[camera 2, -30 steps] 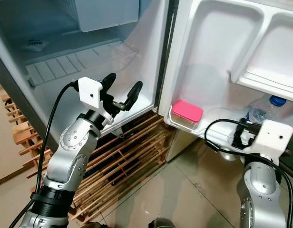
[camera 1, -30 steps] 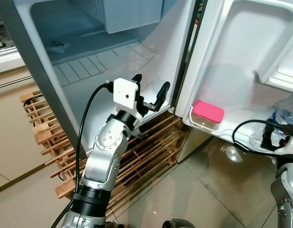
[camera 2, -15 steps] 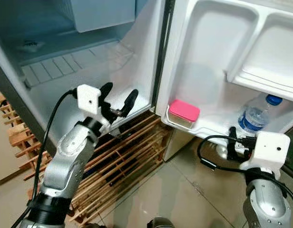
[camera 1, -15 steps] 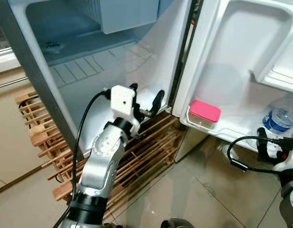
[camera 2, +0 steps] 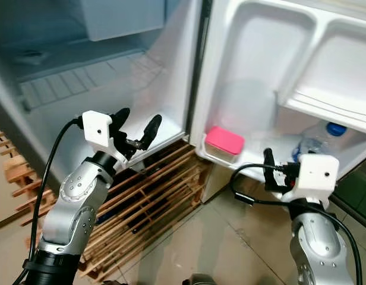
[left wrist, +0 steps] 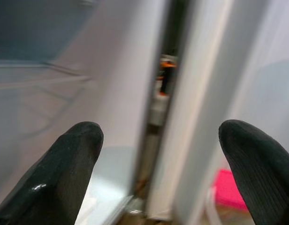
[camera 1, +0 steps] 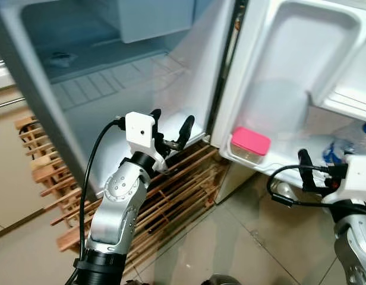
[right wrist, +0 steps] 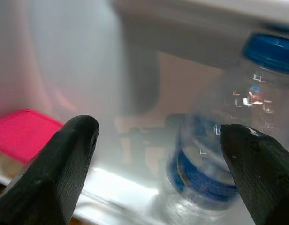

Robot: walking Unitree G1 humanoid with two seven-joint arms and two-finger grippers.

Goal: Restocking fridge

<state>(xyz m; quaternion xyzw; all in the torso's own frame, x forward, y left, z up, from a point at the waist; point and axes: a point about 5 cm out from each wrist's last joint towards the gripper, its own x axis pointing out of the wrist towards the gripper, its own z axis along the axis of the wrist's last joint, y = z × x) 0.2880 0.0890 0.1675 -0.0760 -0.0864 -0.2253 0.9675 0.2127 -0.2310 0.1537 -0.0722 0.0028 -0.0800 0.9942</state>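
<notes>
Since the water bottle [right wrist: 215,140] stands upright at the door shelf's [camera 2: 254,155] right end, right gripper [right wrist: 158,154] is nearer, fingers apart, bottle straight ahead. Left gripper [camera 1: 169,126], fingers apart, by the fridge's lower edge.

bright, even indoor light, glare on the floor tiles [camera 1: 248,237]; both wrist views soft and blurred.
</notes>
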